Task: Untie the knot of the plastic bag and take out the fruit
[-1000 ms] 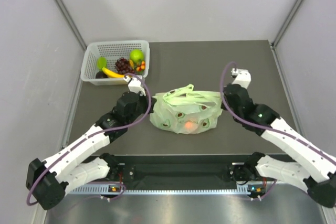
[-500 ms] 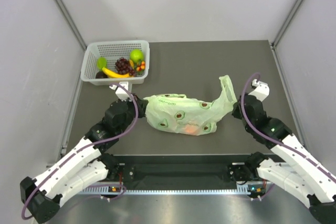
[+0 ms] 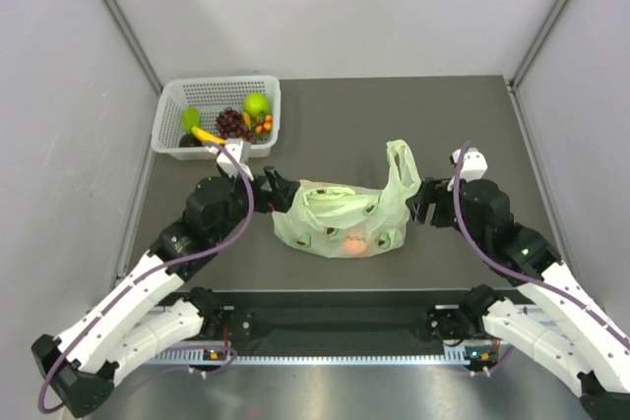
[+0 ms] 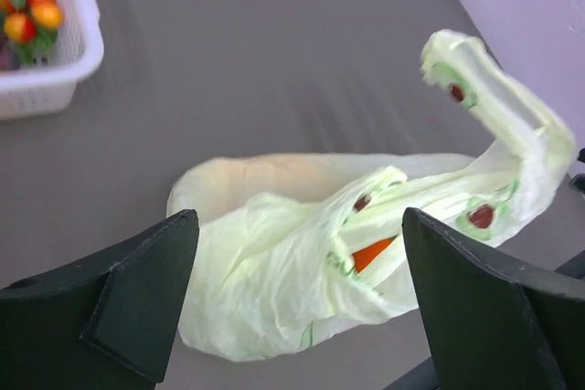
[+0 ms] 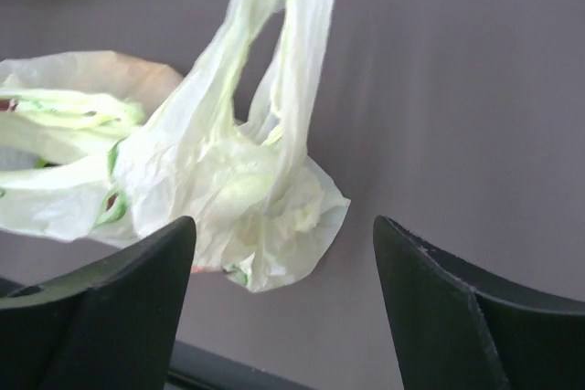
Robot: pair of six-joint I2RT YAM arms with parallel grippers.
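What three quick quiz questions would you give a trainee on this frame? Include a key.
1. True or false: the left pincer and the right pincer are both open, neither holding the plastic bag.
2. Which corner holds the white basket? A far left, B far right, C near right.
3. Fill in: the fruit piece showing through the bag is coloured ___.

Key: 1 true; 2 A; 3 orange.
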